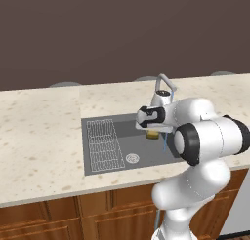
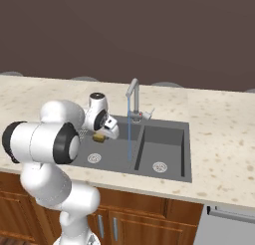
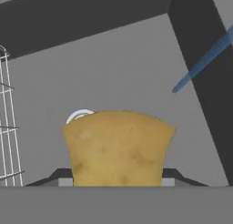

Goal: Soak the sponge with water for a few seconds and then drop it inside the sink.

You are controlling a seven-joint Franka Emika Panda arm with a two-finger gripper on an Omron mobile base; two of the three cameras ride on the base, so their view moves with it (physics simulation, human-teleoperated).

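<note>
Closest to the hand camera sits the sponge — a mustard block clamped between the jaws of the gripper, hanging over the left basin of the sink. Behind its upper left corner peeks the round drain; the wire drainboard lies off to the left. Water runs as a thin blue stream from the faucet down by the divider between the basins — beside the sponge, apart from it, not on it.
</note>
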